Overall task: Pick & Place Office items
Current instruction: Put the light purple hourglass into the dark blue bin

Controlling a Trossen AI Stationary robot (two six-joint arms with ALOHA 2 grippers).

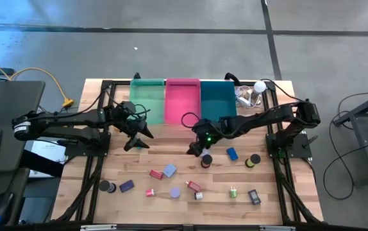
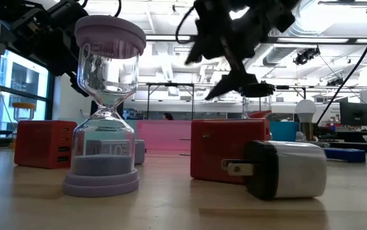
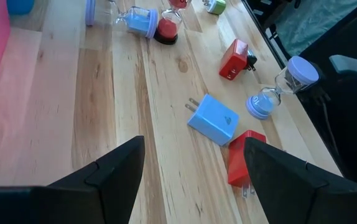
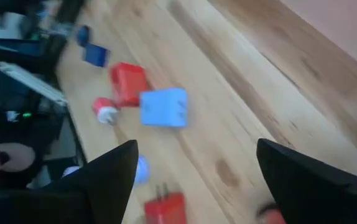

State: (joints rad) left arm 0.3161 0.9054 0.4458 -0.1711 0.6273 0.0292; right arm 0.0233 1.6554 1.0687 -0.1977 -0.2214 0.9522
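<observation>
Hovering over bare wood just in front of the bins, the right gripper (image 1: 194, 147) hangs with fingers spread and empty, as its wrist view shows. The left gripper (image 1: 137, 138) waits near the green bin (image 1: 147, 99), fingers likewise parted around nothing.

The office items lie scattered across the near half of the table (image 1: 171, 212), none yet in a bin. A light blue charger (image 1: 170, 171) sits touching a red charger (image 1: 156, 174). Farther toward the front edge stand a lavender hourglass (image 2: 105, 108), another red block (image 1: 192, 186) and a white plug (image 2: 284, 168) with a black end on its side. A dark blue block (image 1: 232, 153) and a black-capped hourglass (image 1: 254, 160) lie to the right arm's side, with another such hourglass just beside the right gripper.

The risks from here look plain. The blue and red chargers touch, so fingers closing on one would likely nudge or drag the other. The hourglass beside the right gripper is upright and may tip if pinched off-centre. The lavender hourglass stands tall on a narrow base, and a passing arm or a neighbour shoved into it could tip it. Both arms work close together near the table's middle, so a reach by one for the central cluster could cross the other's path. The cable (image 1: 187, 119) looping by the right arm over the pink bin (image 1: 182, 99) could snag.
</observation>
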